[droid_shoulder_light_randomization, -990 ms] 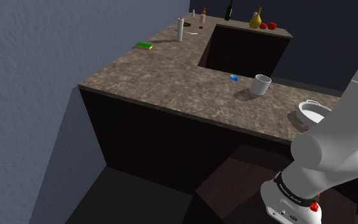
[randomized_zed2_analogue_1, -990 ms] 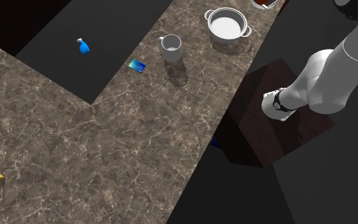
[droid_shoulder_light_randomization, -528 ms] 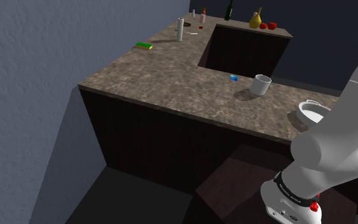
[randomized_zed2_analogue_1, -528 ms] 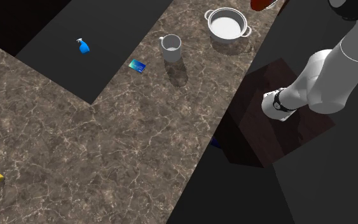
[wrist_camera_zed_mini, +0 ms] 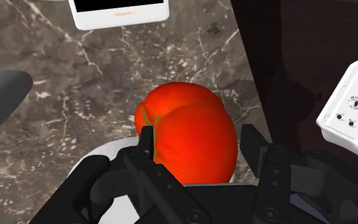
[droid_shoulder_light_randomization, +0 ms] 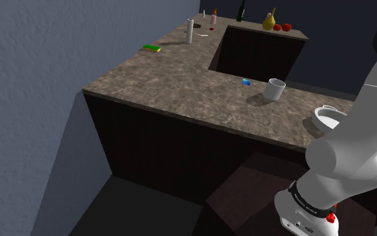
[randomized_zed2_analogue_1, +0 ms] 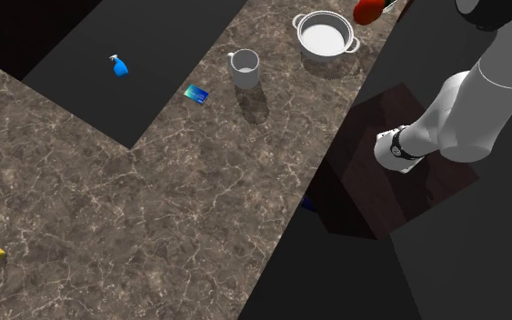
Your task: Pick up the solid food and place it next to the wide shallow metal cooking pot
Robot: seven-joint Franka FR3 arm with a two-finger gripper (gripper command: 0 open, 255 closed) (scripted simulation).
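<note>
Red food clamped in your pincer, hovering close by pot rim; lower onto surface alongside.

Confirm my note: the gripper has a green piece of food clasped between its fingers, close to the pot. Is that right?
One detail is wrong: the food is red, not green, as the wrist view shows. The rest holds: the gripper has it clasped between its fingers, close to the pot.

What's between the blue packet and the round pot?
A white mug, seen in the second exterior view, stands between the small blue packet and the round grey two-handled pot.
</note>
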